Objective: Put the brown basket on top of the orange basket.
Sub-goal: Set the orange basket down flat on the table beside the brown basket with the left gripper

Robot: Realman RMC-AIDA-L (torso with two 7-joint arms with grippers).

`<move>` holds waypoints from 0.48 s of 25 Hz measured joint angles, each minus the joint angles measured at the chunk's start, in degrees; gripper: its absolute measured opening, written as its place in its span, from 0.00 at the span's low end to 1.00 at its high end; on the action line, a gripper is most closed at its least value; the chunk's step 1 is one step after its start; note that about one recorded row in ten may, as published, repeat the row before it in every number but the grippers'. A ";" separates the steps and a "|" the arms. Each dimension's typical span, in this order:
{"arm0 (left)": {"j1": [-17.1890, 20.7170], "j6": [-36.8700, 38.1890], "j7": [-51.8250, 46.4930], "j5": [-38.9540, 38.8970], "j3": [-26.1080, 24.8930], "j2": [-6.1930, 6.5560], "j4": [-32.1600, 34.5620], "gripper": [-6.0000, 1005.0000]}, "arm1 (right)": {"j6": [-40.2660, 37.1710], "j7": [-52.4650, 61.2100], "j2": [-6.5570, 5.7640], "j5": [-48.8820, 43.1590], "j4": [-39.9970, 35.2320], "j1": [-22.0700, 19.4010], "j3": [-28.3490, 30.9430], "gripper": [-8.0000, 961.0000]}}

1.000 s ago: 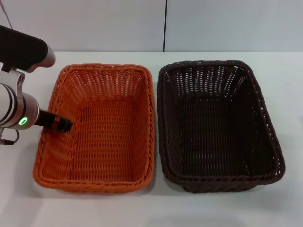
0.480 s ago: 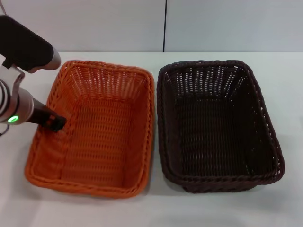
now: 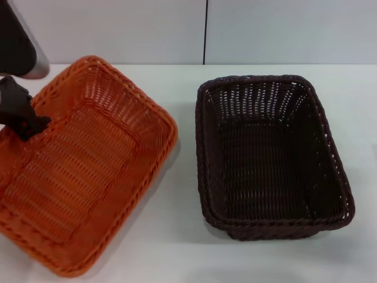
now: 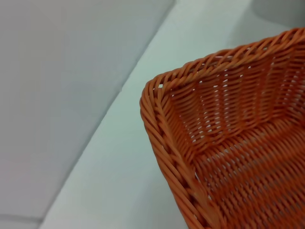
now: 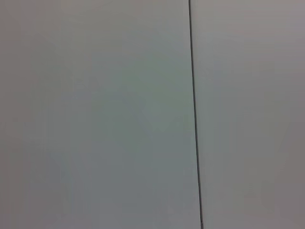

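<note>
Gripping the orange basket (image 3: 82,171) by its rim, the left gripper (image 3: 26,121) held it tilted, apart from the brown basket (image 3: 271,156).

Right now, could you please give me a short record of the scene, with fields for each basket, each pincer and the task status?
orange basket: on the robot's left, turned askew and tilted, apart from the other basket
brown basket: on the robot's right, flat on the white table, nothing inside
left pincer: at the orange basket's left rim, appears closed on it
right pincer: not in view
task status: brown basket not yet on the orange one; they sit side by side
</note>
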 joint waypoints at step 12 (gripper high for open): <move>-2.47 -7.08 24.72 -9.23 -2.23 0.08 -4.12 0.28 | 0.08 -0.02 -0.07 0.07 -0.60 0.04 0.19 0.83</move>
